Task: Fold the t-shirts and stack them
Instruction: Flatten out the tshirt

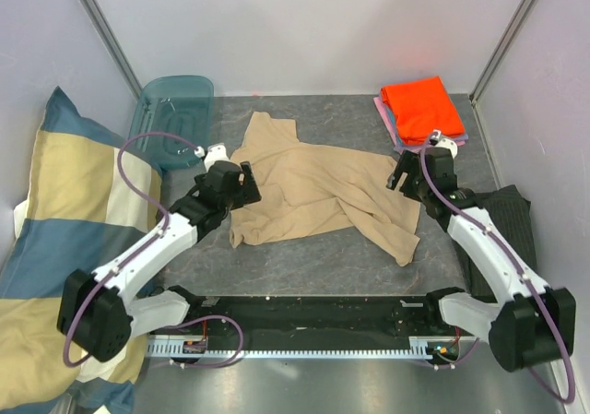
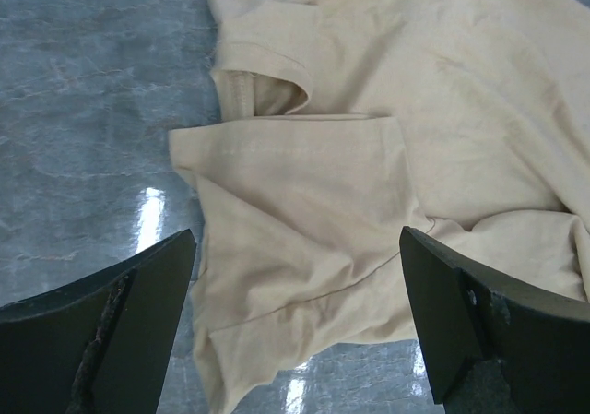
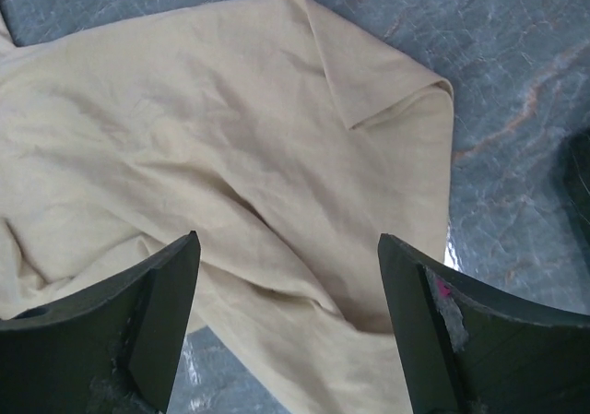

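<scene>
A tan t-shirt (image 1: 313, 188) lies crumpled and partly spread in the middle of the grey table. My left gripper (image 1: 247, 182) is open just above its left edge; the left wrist view shows a sleeve and collar (image 2: 304, 211) between the wide-apart fingers (image 2: 138, 294). My right gripper (image 1: 398, 176) is open above the shirt's right edge; the right wrist view shows wrinkled tan cloth (image 3: 277, 183) with a folded corner between its fingers (image 3: 433, 303). A folded orange t-shirt (image 1: 422, 107) lies on pink and blue folded ones (image 1: 387, 119) at the back right.
A blue-and-cream checked pillow (image 1: 55, 220) fills the left side. A teal translucent bin lid (image 1: 175, 110) stands at the back left. A dark grey striped cloth (image 1: 512, 220) lies at the right wall. White walls close in the table.
</scene>
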Available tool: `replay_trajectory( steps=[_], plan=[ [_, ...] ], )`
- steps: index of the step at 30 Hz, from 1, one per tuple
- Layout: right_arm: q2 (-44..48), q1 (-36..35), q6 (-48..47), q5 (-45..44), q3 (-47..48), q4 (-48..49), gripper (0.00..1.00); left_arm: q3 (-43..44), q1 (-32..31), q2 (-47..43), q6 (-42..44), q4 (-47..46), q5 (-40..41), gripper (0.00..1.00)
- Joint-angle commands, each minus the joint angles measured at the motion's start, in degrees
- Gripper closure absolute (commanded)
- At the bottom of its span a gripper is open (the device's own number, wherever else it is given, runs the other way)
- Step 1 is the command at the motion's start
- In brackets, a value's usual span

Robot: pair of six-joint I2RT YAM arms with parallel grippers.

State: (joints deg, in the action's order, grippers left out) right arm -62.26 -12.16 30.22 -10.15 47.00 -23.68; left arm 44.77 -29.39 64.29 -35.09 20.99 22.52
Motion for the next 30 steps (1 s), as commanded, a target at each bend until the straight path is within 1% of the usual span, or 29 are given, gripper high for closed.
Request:
replay_trajectory(
  steps=[1,2,3,4,5,10,12,15,20,25,28,30],
  plan=[
    [-7.76,-0.05,-2.27,0.3,2.3,8.91,0.14,-0.39,-0.23,5.48,0.47,-9.73,-3.97,0.0],
    [-9.7,-0.05,-2.53,0.48,3.26,9.87,0.13,-0.22,-0.41,6.54,0.11,-10.44,-5.28,0.0],
    [-11.55,-0.14,-2.62,0.83,3.97,10.32,0.13,0.05,-1.02,9.24,-0.06,-10.97,-5.64,0.0],
    [-15.4,-0.05,-3.14,1.01,4.84,10.32,0.13,0.75,-1.72,10.4,-0.33,-11.58,-5.74,0.0],
    [-17.18,-0.14,-3.32,1.1,6.42,10.76,0.13,1.19,-2.51,11.72,-0.85,-11.76,-5.82,0.0],
    [-27.45,-0.05,-5.17,3.03,11.26,12.26,0.12,4.0,-10.94,19.1,-2.96,-12.47,-4.77,0.0],
    [-29.66,-0.14,-5.87,3.3,12.85,12.43,0.12,4.44,-13.4,20.6,-4.98,-12.47,-4.68,0.0],
    [-32.22,-0.05,-5.61,3.91,12.5,13.22,0.12,4.27,-14.82,22.89,-7.36,-13.08,-4.86,0.0],
    [-34.42,-0.32,-5.26,7.33,9.17,14.1,0.13,4.35,-14.82,26.84,-6.92,-13.26,-4.07,0.0],
    [-32.23,-1.46,-4.2,9.97,3.98,14.19,0.13,8.3,-13.42,32.03,-5.6,-12.03,-4.06,0.0],
    [-29.51,-3.04,-3.33,12.87,-0.41,14.02,0.13,10.42,-10.35,35.54,-6.21,-11.94,-6.52,0.0],
    [-26.97,-4.79,-2.97,13.23,-3.57,13.67,0.13,12.25,-7.97,37.82,-6.22,-12.03,-8.02,0.0]
  ],
)
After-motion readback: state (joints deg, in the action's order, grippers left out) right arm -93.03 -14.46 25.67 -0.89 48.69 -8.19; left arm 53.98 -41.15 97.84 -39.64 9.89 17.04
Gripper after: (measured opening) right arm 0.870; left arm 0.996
